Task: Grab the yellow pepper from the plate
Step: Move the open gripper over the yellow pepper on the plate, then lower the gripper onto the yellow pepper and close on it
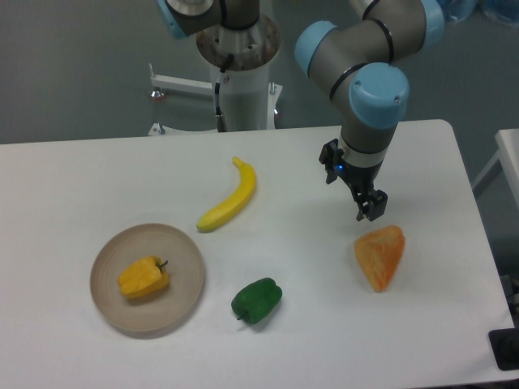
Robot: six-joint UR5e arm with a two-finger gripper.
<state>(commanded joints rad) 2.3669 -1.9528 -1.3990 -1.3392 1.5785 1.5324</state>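
Note:
The yellow pepper lies on the beige plate at the front left of the white table, its short dark stem pointing right. My gripper hangs far to the right of it, above the table and just over an orange wedge. Its dark fingers point down and hold nothing. From this angle I cannot tell how far apart they stand.
A yellow banana lies between the plate and the arm's base. A green pepper sits just right of the plate. An orange wedge-shaped piece lies below the gripper. The arm's pedestal stands at the back.

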